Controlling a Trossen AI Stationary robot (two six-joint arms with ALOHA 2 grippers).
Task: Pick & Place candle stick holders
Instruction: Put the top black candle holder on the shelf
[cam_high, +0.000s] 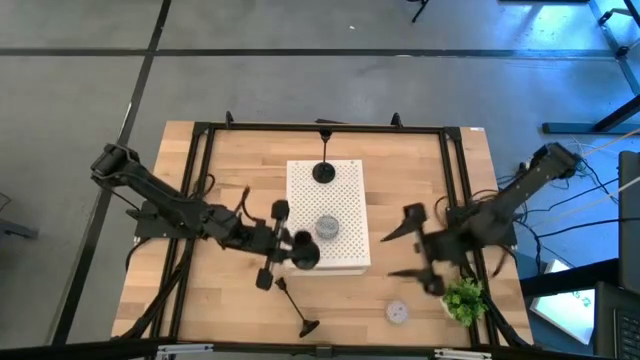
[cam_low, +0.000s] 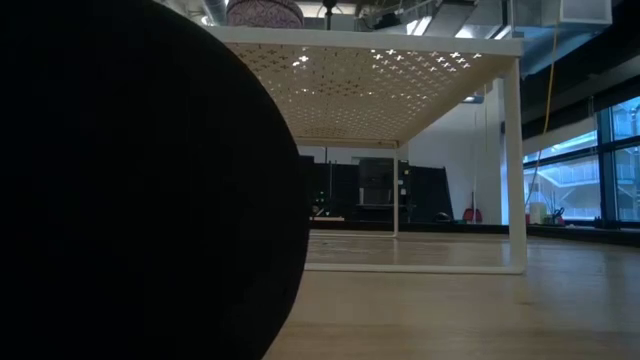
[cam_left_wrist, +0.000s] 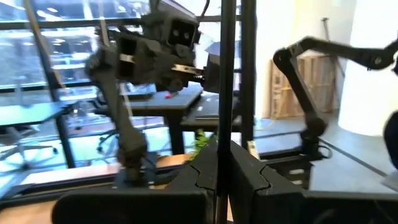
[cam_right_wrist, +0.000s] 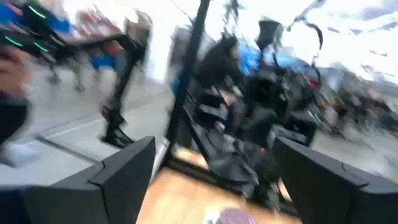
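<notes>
Black and slim, the candle stick holder in my left gripper has a thin stem and a round base; from above, that base sits at the near-left corner of the white perforated board. In the left wrist view the stem runs straight up between my two dark fingers, which are closed tight on it.

A second black holder stands upright on the far part of the board, stem up, base down. A low grey puck rests on the board too, just beside the base I am holding. A third black holder lies tipped over on the wooden table, in front of my left gripper and near the front edge. A pale lavender puck sits on the table near the front, between the fallen holder and the small green plant.

My right gripper hangs over the table just right of the board, its fingers spread wide with nothing between them; the lavender puck is in front of it, close by. In the right wrist view I see a pinkish puck edge low between the fingers.

From table height a large dark round shape fills most of the frame, and I cannot tell what it is; the board stands on thin white legs behind it.
</notes>
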